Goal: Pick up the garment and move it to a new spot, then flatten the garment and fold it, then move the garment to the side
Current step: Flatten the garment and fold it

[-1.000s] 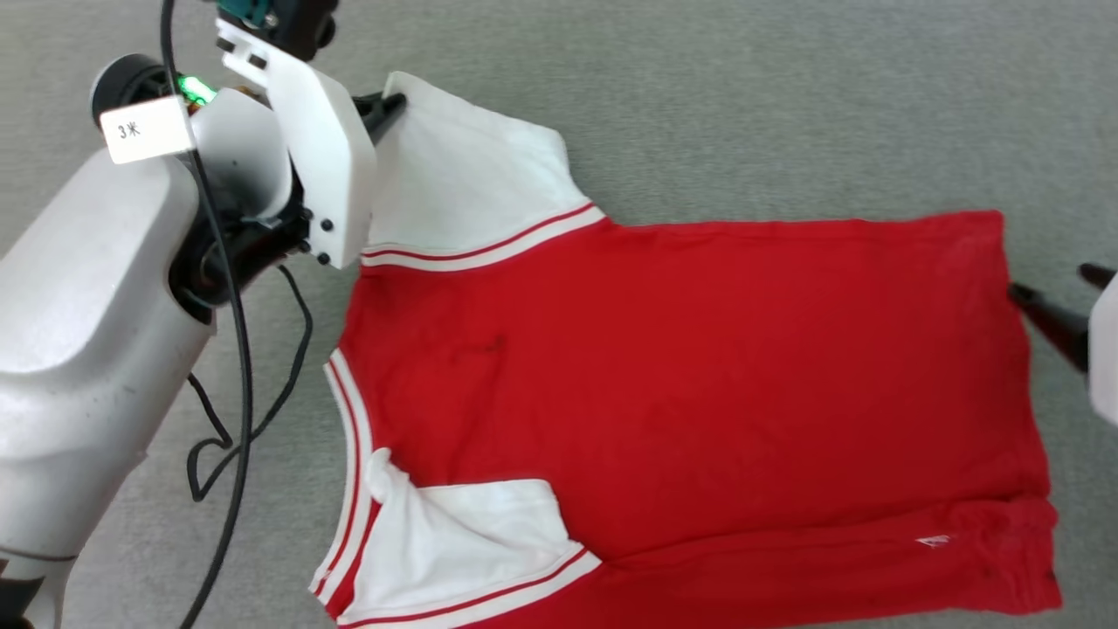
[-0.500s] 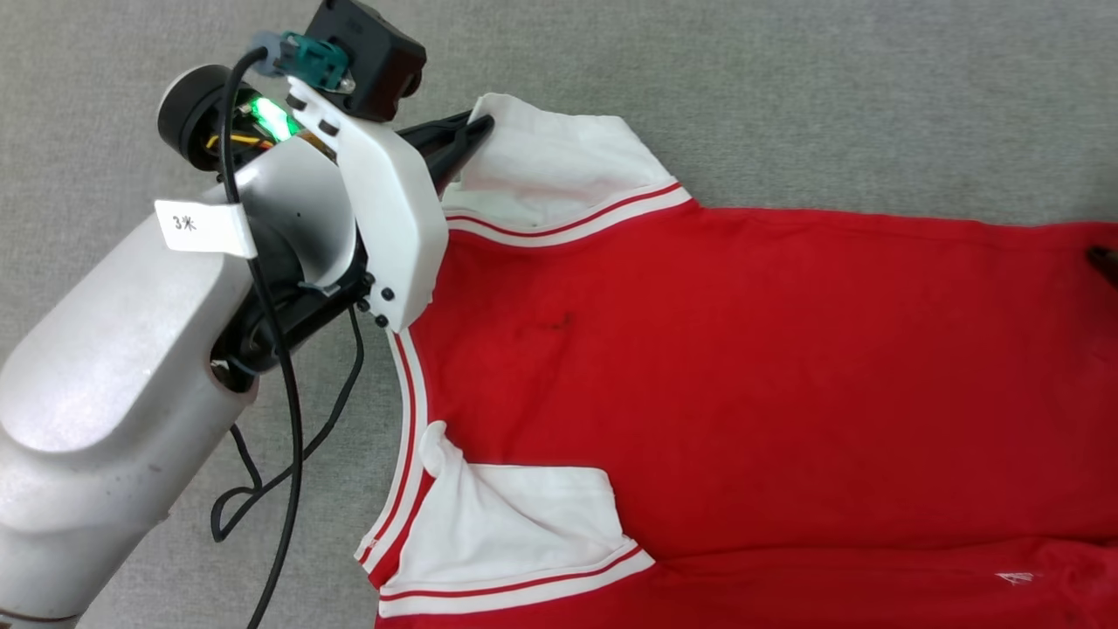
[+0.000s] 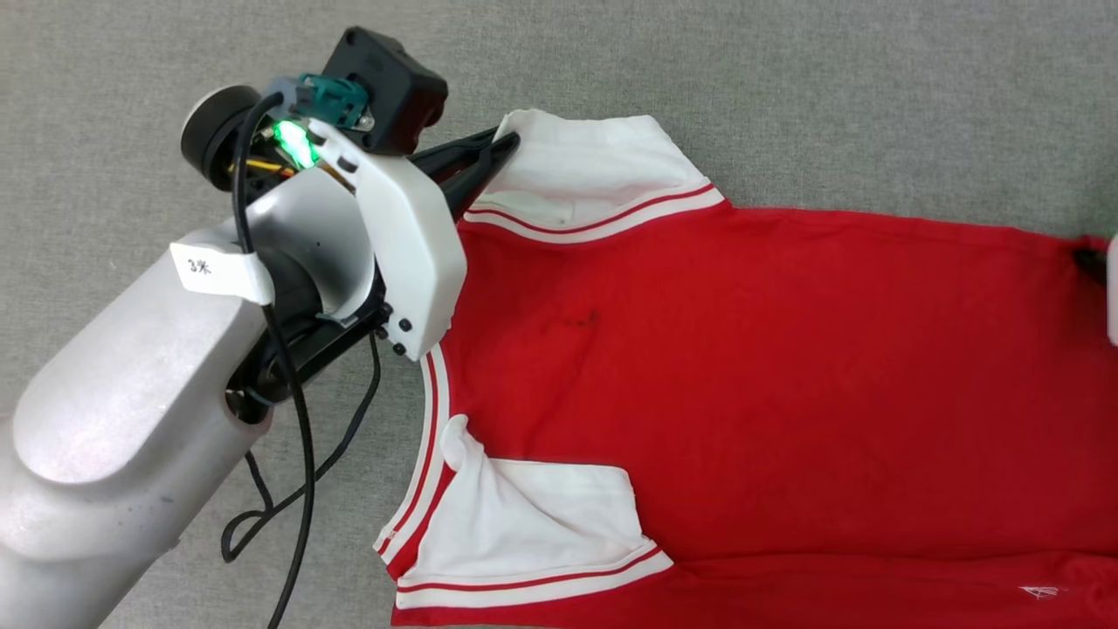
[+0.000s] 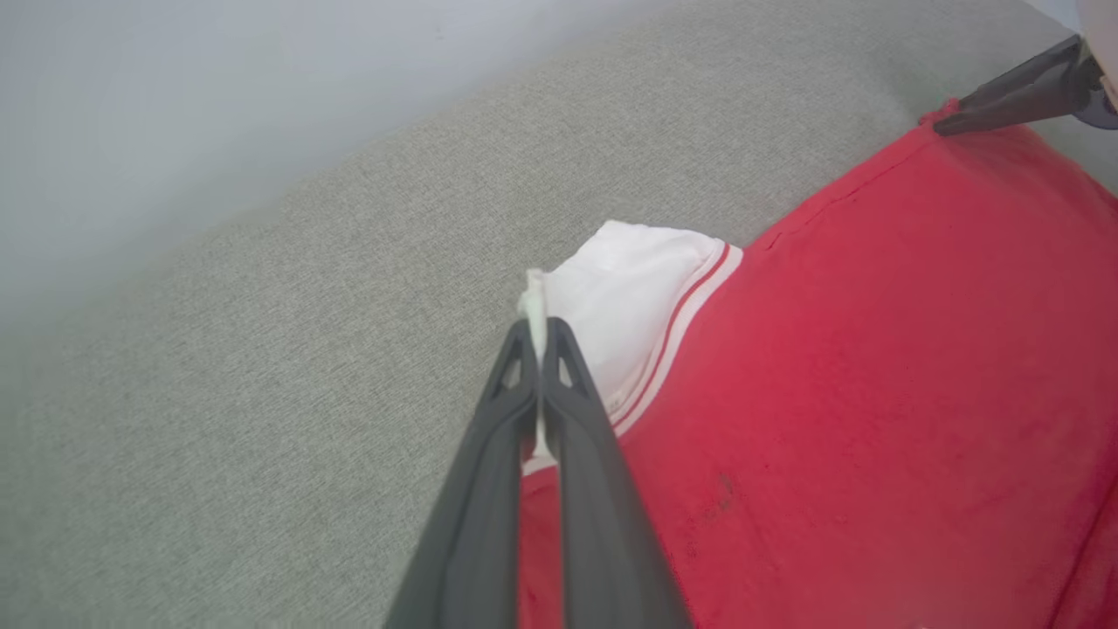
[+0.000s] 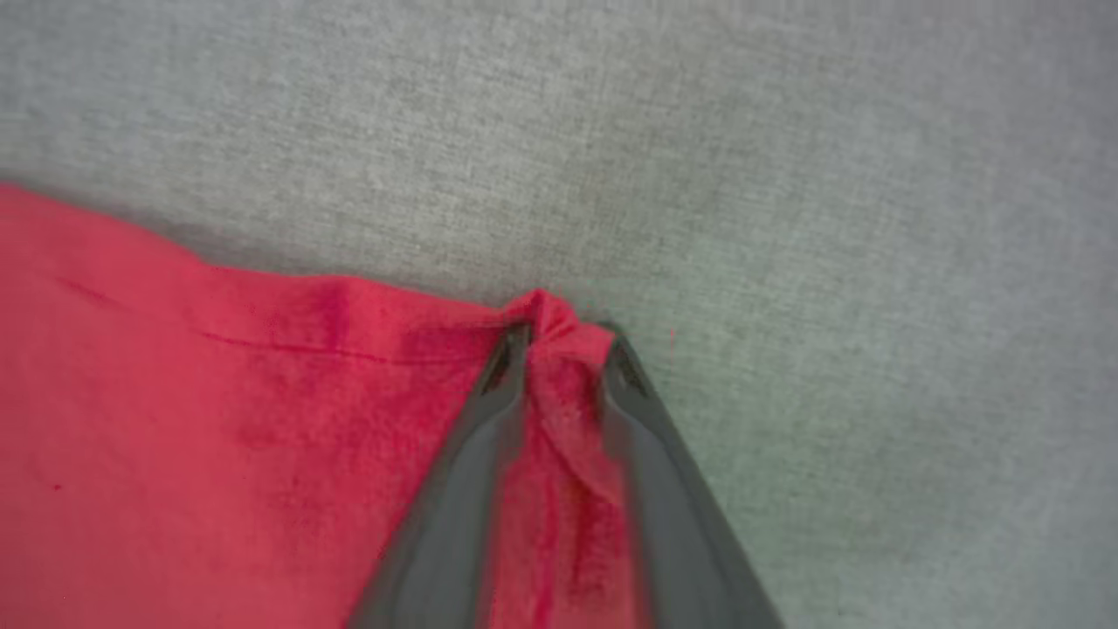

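1. Garment [image 3: 742, 367] lies flat on the grey fabric surface [image 3: 873, 87]. Long axis runs left–right, neck end left, hem end right.
2. Left gripper [image 4: 537, 328] is pinched tight on the corner of the far white sleeve [image 3: 594, 166]. Right gripper [image 5: 563, 339] is closing on the far hem corner [image 5: 546, 314].
3. Cloth spans between both claws. Its body lies on the robot's side of both grips.

Surface: grey, coarse-woven fabric tabletop [image 3: 786, 105], flat and evenly textured.
Far edge: straight, crossing the left wrist view on a slant.
Background: plain pale grey-white blur [image 4: 218, 105] beyond that edge.
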